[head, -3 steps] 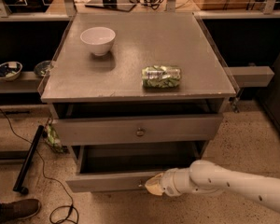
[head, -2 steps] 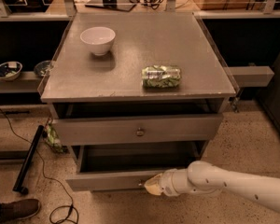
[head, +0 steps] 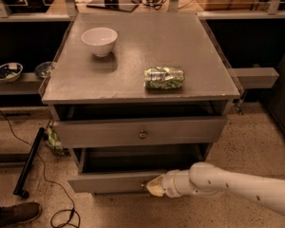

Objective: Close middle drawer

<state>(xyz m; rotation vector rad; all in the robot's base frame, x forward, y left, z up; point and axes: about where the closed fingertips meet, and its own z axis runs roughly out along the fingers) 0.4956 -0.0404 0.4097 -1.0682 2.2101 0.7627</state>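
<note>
Grey middle drawer (head: 109, 182) stands out toward camera, front strip running left-right — gripper (head: 153, 187) at its centre, opening unclear.

The counter (head: 190, 56) is a flat matte grey, plain, with a few pale scuffs near its front edge. On it sits a plain white bowl (head: 99, 41) and a crumpled pack (head: 165, 78) mottled green and white. The upper drawer (head: 180, 129) is the same grey, with a small brass knob (head: 142, 134). The middle drawer (head: 104, 182) has a grey front strip and a dark, shadowed inside. The tool (head: 154, 186), at that strip's front near its centre, is pale yellowish cream; the arm (head: 237, 186) behind it is white with small dark dots. The floor (head: 256, 141) is beige, speckled with darker flecks. A black cable (head: 42, 175) curls over it, beside a brown shoe (head: 16, 213).
</note>
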